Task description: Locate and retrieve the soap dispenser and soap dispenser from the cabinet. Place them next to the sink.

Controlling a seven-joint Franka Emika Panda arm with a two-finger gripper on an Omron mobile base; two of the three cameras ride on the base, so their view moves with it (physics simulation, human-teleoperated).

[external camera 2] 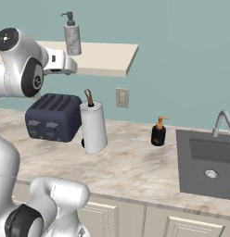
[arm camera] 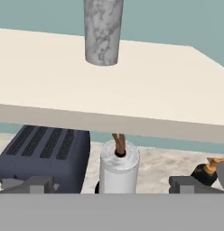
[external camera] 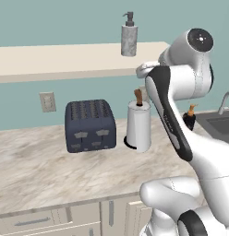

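While hovering before the cabinet, jaws spread wide, empty, grey soap dispenser ahead, untouched.

Before me a plain teal wall carries a cream outlet plate. The beige marbled tabletop runs beneath it, its front edge over beige panelled cabinet doors with metal handles.

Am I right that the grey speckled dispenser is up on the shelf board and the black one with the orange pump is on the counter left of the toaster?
Not quite. The grey speckled dispenser does stand on the shelf board, but the black dispenser sits on the counter right of the toaster, past the paper-towel roll, near the sink. The right base view shows this.
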